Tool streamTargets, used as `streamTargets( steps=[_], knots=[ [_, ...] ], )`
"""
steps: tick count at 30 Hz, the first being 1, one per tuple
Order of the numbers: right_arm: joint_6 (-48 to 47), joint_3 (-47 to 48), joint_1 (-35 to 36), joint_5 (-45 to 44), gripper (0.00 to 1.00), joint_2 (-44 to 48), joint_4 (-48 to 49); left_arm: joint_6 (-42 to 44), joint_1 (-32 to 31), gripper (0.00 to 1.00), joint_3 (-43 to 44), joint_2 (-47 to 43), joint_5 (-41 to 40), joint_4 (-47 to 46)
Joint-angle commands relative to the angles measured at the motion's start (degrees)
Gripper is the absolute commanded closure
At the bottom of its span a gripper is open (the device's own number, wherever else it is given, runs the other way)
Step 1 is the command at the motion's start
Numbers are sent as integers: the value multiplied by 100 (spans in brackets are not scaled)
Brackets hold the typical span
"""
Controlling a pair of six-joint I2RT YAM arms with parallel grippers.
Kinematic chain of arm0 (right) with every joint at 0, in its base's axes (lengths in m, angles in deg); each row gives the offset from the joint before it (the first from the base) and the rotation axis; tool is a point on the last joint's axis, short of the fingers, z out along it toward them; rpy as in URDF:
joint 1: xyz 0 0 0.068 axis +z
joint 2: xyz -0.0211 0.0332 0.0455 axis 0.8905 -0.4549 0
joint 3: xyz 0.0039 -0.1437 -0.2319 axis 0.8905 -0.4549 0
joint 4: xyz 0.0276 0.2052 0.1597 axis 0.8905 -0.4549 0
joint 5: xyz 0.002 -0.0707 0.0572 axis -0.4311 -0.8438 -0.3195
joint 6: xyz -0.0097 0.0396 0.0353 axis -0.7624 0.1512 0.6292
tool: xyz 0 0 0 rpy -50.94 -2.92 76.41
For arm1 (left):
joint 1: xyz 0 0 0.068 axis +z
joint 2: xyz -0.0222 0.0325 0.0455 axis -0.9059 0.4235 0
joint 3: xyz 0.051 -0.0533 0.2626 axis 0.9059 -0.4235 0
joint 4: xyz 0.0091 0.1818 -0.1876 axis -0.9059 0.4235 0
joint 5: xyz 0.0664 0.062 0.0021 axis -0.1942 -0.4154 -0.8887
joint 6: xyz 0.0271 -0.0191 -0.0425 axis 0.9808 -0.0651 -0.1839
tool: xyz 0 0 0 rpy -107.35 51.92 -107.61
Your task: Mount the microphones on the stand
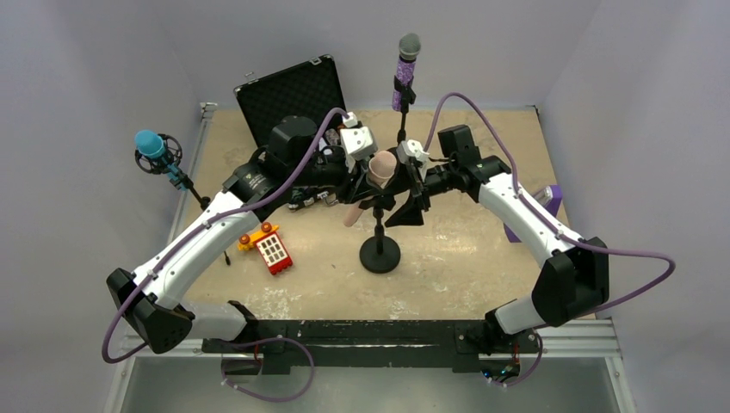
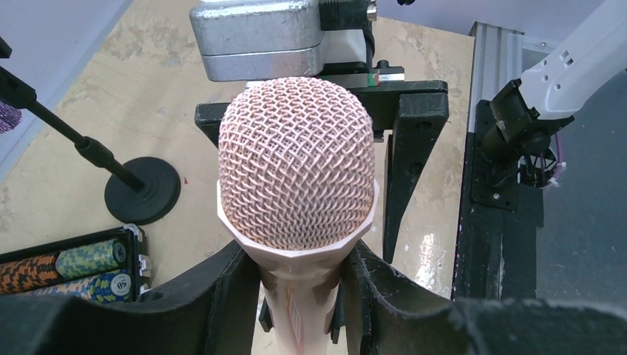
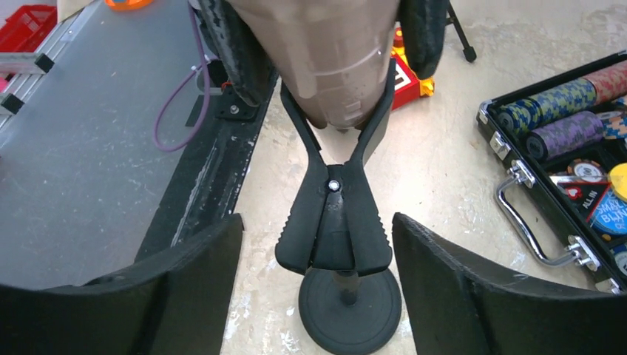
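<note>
Microphones number three, and so do the stands (one apiece). Nearest the arm bases, a small red block (image 1: 274,251) lies on the table (image 1: 465,267), left of the centre stand (image 1: 380,255) with its round black base.

Above that base is the peach-pink microphone (image 2: 296,163). The left gripper (image 2: 299,310) is clamped on its body just under the mesh head, one finger on each side. The microphone's long axis runs steeply, head uppermost and tail slanting down toward the near left in the overhead view. In the right wrist view its tail sits between the spread prongs of the stand's black clip (image 3: 333,229). The right gripper (image 3: 316,222) is spread wide, with its fingers on either side of the clip handles and a gap showing on both sides, so it holds nothing.

Farther back on the left, the blue microphone (image 1: 149,142) sits in a ring mount on the left stand (image 1: 185,181). It is tilted, with its head up and pointing to the far left. At the back, the purple microphone (image 1: 406,56) stands upright in the back stand (image 1: 402,120), silver head on top. Left of it lies an open black case (image 1: 293,90), with rolls of chips visible in the wrist views.
</note>
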Motion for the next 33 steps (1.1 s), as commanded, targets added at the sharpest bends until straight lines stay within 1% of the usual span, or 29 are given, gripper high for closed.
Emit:
streamTargets(
  steps=[1, 3, 5, 7, 11, 13, 14, 17, 21, 28, 30, 33],
  knots=[
    [-202, 44, 6, 319, 20, 174, -158, -139, 18, 93, 20, -88, 1, -391],
    [-237, 32, -33, 350, 16, 212, -190, -188, 18, 89, -14, -105, -34, -421],
    [-270, 42, -97, 398, 14, 248, -226, -243, 18, 81, -28, -133, -102, -433],
    [-323, 40, -161, 449, 12, 281, -278, -361, 18, 64, -41, -174, -241, -439],
    [-456, 42, -216, 518, 10, 359, -394, -596, 13, 33, -117, -325, -527, -524],
    [-523, 30, -224, 523, 9, 389, -458, -647, 18, 23, -149, -436, -633, -559],
    [-558, 36, -227, 529, 9, 399, -479, -672, 16, 20, -171, -498, -662, -571],
    [-729, 27, -226, 509, 8, 418, -595, -650, 26, 16, -238, -676, -586, -601],
    [-987, 36, -226, 471, 7, 473, -746, -587, 24, 14, -494, -1069, -530, -662],
    [-1036, -100, -241, 445, 7, 584, -631, -541, 26, 4, -1674, -2120, -896, -981],
    [-1033, -216, -250, 463, 7, 621, -497, -578, 27, 4, -1987, -2395, -941, -1025],
    [-1044, -634, -258, 498, 6, 740, -23, -663, 24, 4, -2399, -2760, -1005, -1050]
  ],
)
